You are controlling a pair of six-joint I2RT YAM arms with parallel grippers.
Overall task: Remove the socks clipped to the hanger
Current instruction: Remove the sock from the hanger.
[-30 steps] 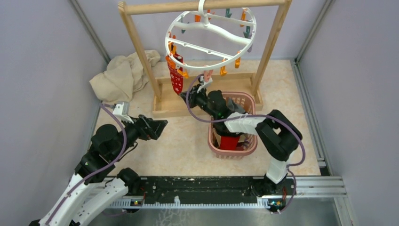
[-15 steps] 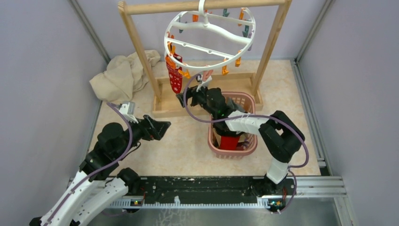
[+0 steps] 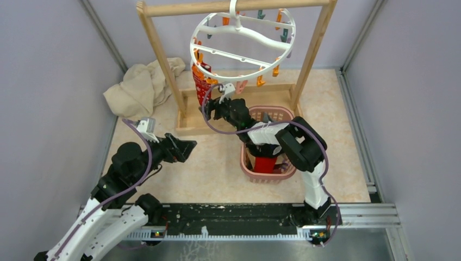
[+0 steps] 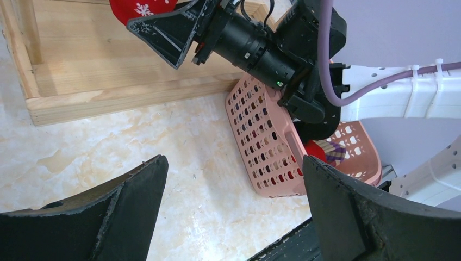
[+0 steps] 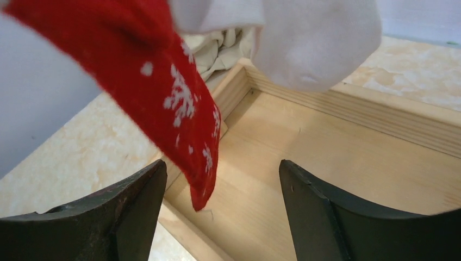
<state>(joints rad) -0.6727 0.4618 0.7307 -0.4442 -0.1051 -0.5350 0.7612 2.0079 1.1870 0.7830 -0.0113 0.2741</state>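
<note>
The white ring hanger hangs by its hook from the wooden rack's top bar. A red sock with white snowflakes hangs clipped at its left side. In the right wrist view the red sock dangles just above and between the open fingers of my right gripper, nothing clamped. A white sock hangs beside it. My right gripper sits just below the red sock. My left gripper hovers open over the table, left of the basket, empty.
A pink lattice basket holding a red sock stands under the right arm. The wooden rack's base lies behind it. A beige cloth is heaped at the back left. Grey walls close both sides.
My right gripper has opened and moved left, from under the hanger's front clips to below the red sock. The left arm shifted slightly and stays open.
</note>
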